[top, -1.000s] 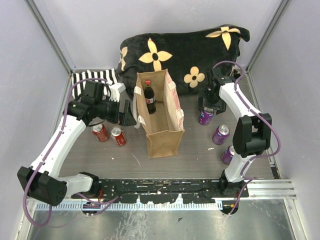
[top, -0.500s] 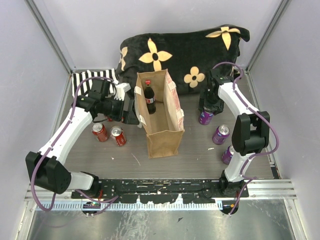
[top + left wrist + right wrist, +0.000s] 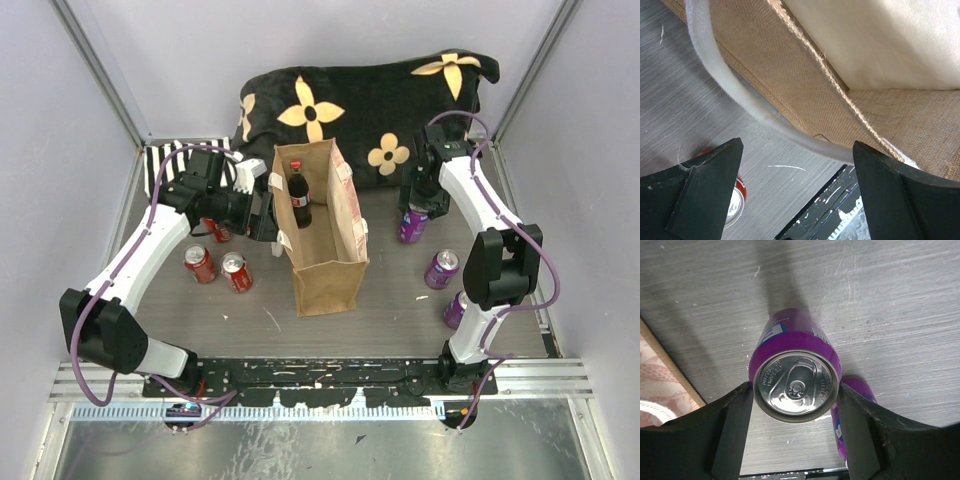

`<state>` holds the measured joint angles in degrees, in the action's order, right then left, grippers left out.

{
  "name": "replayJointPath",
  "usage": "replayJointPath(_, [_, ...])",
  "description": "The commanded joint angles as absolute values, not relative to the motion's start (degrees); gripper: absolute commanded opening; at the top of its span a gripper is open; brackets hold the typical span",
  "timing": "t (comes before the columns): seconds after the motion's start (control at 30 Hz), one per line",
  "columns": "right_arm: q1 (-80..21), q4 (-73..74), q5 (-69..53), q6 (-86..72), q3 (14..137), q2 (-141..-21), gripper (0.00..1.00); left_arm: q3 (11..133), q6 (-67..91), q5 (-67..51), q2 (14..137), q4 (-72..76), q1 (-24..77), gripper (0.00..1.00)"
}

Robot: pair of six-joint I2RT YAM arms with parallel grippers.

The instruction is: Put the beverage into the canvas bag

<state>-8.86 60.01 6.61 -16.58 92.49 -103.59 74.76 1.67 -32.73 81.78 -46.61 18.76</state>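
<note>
The tan canvas bag [image 3: 325, 270] stands open mid-table with a cola bottle [image 3: 299, 200] upright inside it. My right gripper [image 3: 418, 205] is shut on a purple can [image 3: 412, 226], right of the bag. In the right wrist view my fingers [image 3: 732, 425] press both sides of the can [image 3: 796, 375], which hangs a little above the table. My left gripper [image 3: 268, 215] is open and empty by the bag's left wall. In the left wrist view the cream strap handle [image 3: 715, 65] arcs above the wide gap of that gripper [image 3: 797, 190].
Two more purple cans [image 3: 441, 268] [image 3: 456, 309] stand at the right. Red cans [image 3: 200, 264] [image 3: 237, 272] stand left of the bag, one more [image 3: 218, 230] under my left arm. A black flowered cushion [image 3: 370, 100] and a striped cloth [image 3: 175, 158] lie at the back.
My left arm has swung back and right, bringing its gripper closer to the bag's left handle. My right gripper has raised the purple can slightly.
</note>
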Motion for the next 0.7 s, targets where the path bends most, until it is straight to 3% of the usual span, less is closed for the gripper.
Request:
replayJointPath(0.0, [-8.61,61.04,7.56,-16.01,99.51,-101.95,0.01,77.24,0.37,-34.53,82.61,-45.36,18.46,0.98])
replayJointPath(0.43, [-9.31,55.04,6.34,-16.58,87.54,-102.27,0.04,76.73,0.09,-34.98,82.52,-45.15,18.52,0.98])
replayJointPath(0.5, [-9.32,54.69,6.32,-16.74,86.84,-102.59,0.18,76.81,0.00,-34.93,82.36,-45.34,18.46,0.98])
replayJointPath(0.53, [-9.37,54.53,6.33,-16.82,86.65,-102.69,0.30,76.86,-0.04,-34.90,82.31,-45.43,18.47,0.98])
replayJointPath(0.67, [-9.47,54.29,6.56,-16.92,86.25,-102.51,0.49,77.01,-0.11,-34.81,82.09,-45.69,18.50,0.98])
